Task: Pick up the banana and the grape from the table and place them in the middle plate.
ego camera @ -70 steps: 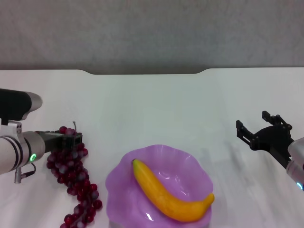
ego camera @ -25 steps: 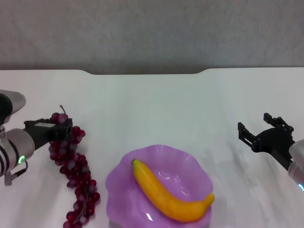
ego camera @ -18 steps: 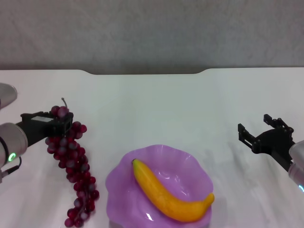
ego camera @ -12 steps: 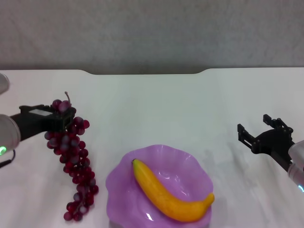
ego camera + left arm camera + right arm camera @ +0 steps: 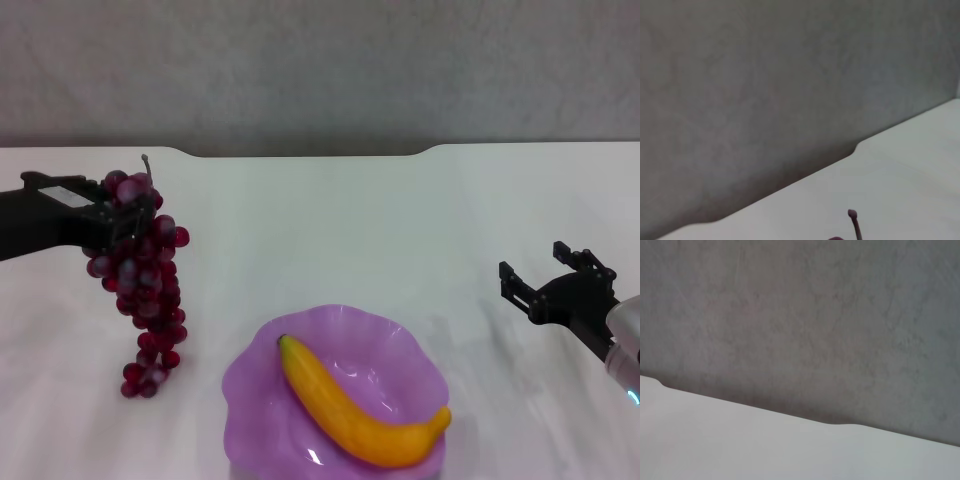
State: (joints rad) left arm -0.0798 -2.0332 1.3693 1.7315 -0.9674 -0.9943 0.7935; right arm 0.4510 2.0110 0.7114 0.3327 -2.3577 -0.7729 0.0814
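Note:
In the head view my left gripper (image 5: 112,205) is shut on the top of the grape (image 5: 142,285), a long dark red bunch that hangs free above the white table (image 5: 330,220) at the left. Its brown stem tip shows in the left wrist view (image 5: 855,222). The banana (image 5: 355,405) lies inside the purple middle plate (image 5: 255,375) at the front centre. My right gripper (image 5: 550,280) is open and empty, low over the table at the right.
A grey wall (image 5: 320,70) stands behind the table's notched far edge (image 5: 300,153). The right wrist view shows only the wall (image 5: 800,315) and the table's far edge (image 5: 765,415).
My left gripper has lifted the grape bunch off the table; it now hangs in the air, higher and slightly farther back. The right arm has hardly moved.

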